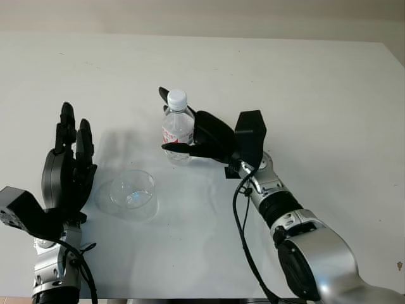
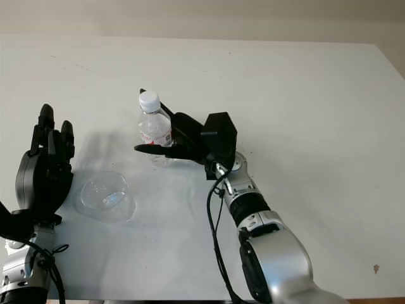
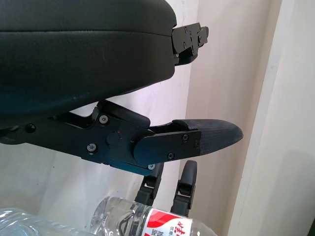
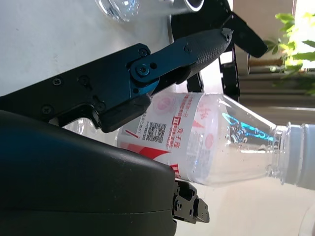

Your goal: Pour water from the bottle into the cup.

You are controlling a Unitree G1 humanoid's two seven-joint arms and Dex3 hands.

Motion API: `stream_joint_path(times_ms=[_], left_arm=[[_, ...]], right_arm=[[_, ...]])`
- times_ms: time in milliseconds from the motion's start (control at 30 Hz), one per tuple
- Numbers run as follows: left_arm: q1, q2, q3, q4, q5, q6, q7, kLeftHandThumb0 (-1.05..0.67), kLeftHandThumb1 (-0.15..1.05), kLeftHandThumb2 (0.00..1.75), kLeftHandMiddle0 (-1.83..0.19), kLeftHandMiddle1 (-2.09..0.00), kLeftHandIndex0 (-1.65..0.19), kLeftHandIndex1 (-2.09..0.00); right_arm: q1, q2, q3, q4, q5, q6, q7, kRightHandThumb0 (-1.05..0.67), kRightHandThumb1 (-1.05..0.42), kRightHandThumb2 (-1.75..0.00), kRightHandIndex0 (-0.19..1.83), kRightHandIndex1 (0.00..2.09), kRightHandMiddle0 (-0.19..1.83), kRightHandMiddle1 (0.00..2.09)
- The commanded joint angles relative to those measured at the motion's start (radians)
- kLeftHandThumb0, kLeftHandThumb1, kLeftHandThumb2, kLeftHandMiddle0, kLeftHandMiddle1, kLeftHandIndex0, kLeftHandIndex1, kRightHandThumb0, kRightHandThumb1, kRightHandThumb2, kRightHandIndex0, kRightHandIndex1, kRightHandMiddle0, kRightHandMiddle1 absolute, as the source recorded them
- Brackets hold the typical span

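Observation:
A clear water bottle with a white cap and a red-and-white label stands upright on the white table, near the middle. My right hand reaches it from the right. Its thumb passes in front of the bottle and its fingers reach behind, straight and with a gap; the hand is open. In the right wrist view the bottle lies against the palm. A clear empty cup stands to the bottle's front left. My left hand is raised just left of the cup, open.
The table's front edge runs well below the cup, and both arms reach in across it. A black cable hangs along my right forearm. Bare tabletop stretches behind and to the right of the bottle.

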Motion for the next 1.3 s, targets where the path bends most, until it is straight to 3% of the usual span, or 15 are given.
stream_joint_path(times_ms=[0, 100, 133, 167, 200, 267, 333, 533, 733, 967, 1067, 1267], left_arm=[[0.007, -0.004, -0.004, 0.006, 0.013, 0.002, 0.006, -0.75, 1.05, 0.49, 0.14, -0.06, 0.15, -0.06], [0.006, -0.006, -0.006, 0.007, 0.019, 0.000, 0.013, -0.75, 1.05, 0.49, 0.14, -0.06, 0.14, -0.06], [0.006, -0.007, -0.006, 0.008, 0.021, 0.000, 0.015, -0.75, 1.05, 0.49, 0.14, -0.06, 0.14, -0.06], [0.006, -0.008, -0.005, 0.008, 0.020, -0.001, 0.015, -0.76, 1.05, 0.49, 0.14, -0.06, 0.14, -0.06], [0.006, -0.009, -0.005, 0.008, 0.020, -0.001, 0.014, -0.76, 1.05, 0.49, 0.14, -0.06, 0.14, -0.06], [0.006, -0.012, -0.004, 0.009, 0.016, -0.003, 0.012, -0.75, 1.05, 0.49, 0.14, -0.05, 0.14, -0.06], [0.005, -0.012, -0.004, 0.012, 0.015, -0.005, 0.010, -0.75, 1.05, 0.49, 0.15, -0.05, 0.15, -0.06], [-0.004, -0.014, -0.006, 0.027, 0.018, -0.017, 0.006, -0.74, 1.05, 0.50, 0.14, -0.05, 0.15, -0.06], [-0.014, -0.011, -0.008, 0.039, 0.019, -0.023, -0.001, -0.74, 1.05, 0.50, 0.15, -0.05, 0.15, -0.05], [-0.018, -0.008, -0.003, 0.039, 0.022, -0.017, 0.009, -0.75, 1.05, 0.50, 0.14, -0.06, 0.15, -0.06], [-0.017, -0.003, -0.001, 0.040, 0.020, -0.014, 0.007, -0.75, 1.05, 0.49, 0.14, -0.06, 0.15, -0.06], [-0.014, -0.001, 0.003, 0.036, 0.012, -0.010, -0.001, -0.75, 1.05, 0.48, 0.14, -0.05, 0.14, -0.06]], right_arm=[[-0.019, 0.012, -0.002, -0.004, -0.007, 0.004, -0.020, -0.72, -0.90, -0.05, -0.18, 0.01, -0.19, 0.00], [-0.028, 0.020, -0.005, 0.009, -0.016, -0.005, -0.057, -0.61, -0.91, -0.06, -0.06, 0.08, -0.04, 0.08], [-0.031, 0.023, -0.007, 0.014, -0.016, -0.011, -0.066, -0.58, -0.92, -0.06, -0.04, 0.22, -0.06, 0.33], [-0.032, 0.026, -0.007, 0.018, -0.020, -0.022, -0.077, -0.55, -0.94, -0.06, -0.09, 0.59, -0.13, 0.80], [-0.034, 0.027, -0.007, 0.021, -0.022, -0.030, -0.084, -0.52, -0.95, -0.06, -0.15, 1.13, -0.16, 1.32], [-0.035, 0.031, -0.007, 0.032, -0.028, -0.053, -0.098, -0.48, -0.98, -0.06, -0.16, 1.68, -0.17, 1.81], [-0.035, 0.033, -0.006, 0.043, -0.036, -0.075, -0.113, -0.43, -0.99, -0.06, -0.02, 2.01, -0.04, 2.03], [-0.039, 0.027, 0.003, 0.059, -0.054, -0.085, -0.117, -0.46, -1.03, -0.06, 0.65, 2.09, 0.44, 2.09], [-0.050, 0.006, 0.034, 0.058, -0.103, -0.079, -0.107, -0.54, -1.05, -0.10, 1.13, 2.09, 0.92, 2.09], [-0.046, -0.014, 0.075, 0.049, -0.183, -0.152, -0.175, -0.50, -1.05, -0.41, 1.64, 2.09, 1.47, 2.09], [-0.046, -0.021, 0.088, 0.053, -0.223, -0.197, -0.254, -0.44, -1.05, -0.50, 1.80, 2.09, 1.67, 2.09], [-0.072, -0.052, 0.103, 0.038, -0.274, -0.275, -0.380, -0.37, -1.05, -0.61, 1.83, 2.09, 1.81, 2.09]])
